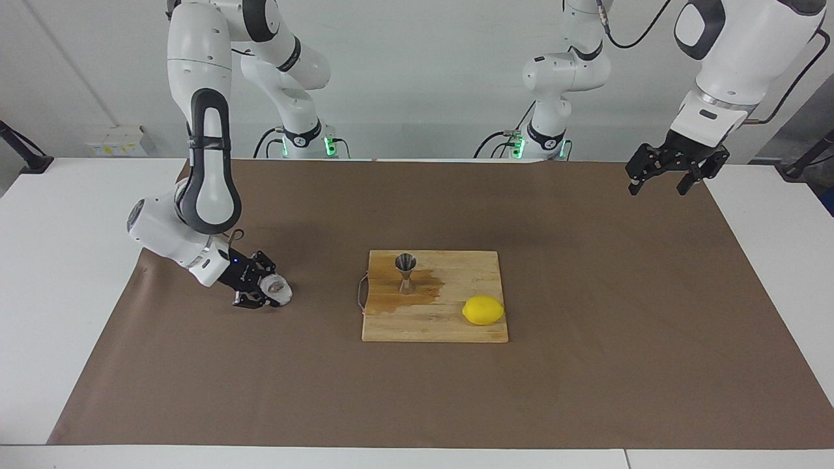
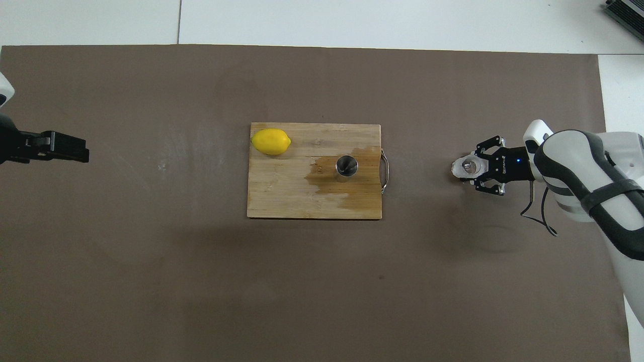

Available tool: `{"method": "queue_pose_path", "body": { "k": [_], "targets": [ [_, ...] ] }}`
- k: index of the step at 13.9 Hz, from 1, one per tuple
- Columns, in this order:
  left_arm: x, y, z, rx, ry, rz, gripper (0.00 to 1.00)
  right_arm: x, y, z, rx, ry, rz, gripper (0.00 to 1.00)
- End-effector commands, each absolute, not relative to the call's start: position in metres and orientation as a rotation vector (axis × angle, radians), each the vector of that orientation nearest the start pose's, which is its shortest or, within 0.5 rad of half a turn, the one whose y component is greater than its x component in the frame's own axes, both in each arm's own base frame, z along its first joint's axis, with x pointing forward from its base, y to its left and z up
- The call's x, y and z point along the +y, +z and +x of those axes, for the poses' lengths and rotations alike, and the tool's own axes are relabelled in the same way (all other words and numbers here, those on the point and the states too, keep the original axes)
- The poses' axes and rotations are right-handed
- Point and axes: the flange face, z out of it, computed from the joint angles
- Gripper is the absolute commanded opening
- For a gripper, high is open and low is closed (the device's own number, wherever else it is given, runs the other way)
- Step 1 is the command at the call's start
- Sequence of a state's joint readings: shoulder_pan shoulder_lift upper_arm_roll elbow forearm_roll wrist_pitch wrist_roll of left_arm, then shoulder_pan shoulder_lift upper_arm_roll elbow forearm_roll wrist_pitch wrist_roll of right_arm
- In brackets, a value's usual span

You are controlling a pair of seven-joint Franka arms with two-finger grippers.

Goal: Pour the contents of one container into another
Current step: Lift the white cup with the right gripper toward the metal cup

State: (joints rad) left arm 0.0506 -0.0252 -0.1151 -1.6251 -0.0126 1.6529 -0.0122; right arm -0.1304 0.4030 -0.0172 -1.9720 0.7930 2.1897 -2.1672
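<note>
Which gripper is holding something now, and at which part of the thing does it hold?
The right gripper holds the glass cup by its side wall, low over the brown paper. The left gripper holds nothing.

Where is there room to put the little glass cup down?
Bare brown paper lies all round the cutting board. The right gripper holds the glass cup low over the paper toward the right arm's end. The board is crowded: jigger, wet patch, lemon.
</note>
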Motion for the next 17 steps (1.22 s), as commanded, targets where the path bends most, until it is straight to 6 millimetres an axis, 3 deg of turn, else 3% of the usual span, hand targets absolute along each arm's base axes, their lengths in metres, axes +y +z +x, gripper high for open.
{"method": "queue_pose_path", "body": {
  "k": [1,4,8,10,15,17],
  "targets": [
    [-0.034,0.624,0.544,0.096,-0.060,-3.131,1.00,-0.060,0.253,0.595,-1.813,-0.682,-1.951,0.47],
    [-0.035,0.622,0.540,0.096,-0.019,-3.132,1.00,-0.056,0.280,0.601,-1.836,-0.724,-1.960,0.47],
    [-0.034,0.622,0.540,0.094,-0.012,-3.130,1.00,-0.005,0.339,0.612,-1.885,-0.640,-2.015,0.47],
    [-0.034,0.622,0.540,0.094,-0.012,-3.130,1.00,0.034,0.369,0.621,-1.893,-0.577,-2.060,0.47],
    [-0.034,0.621,0.540,0.094,-0.010,-3.132,1.00,0.137,0.411,0.624,-1.887,-0.468,-2.170,0.47],
    [-0.034,0.622,0.540,0.094,-0.012,-3.130,1.00,0.168,0.421,0.621,-1.909,-0.437,-2.209,0.47]
  ]
}}
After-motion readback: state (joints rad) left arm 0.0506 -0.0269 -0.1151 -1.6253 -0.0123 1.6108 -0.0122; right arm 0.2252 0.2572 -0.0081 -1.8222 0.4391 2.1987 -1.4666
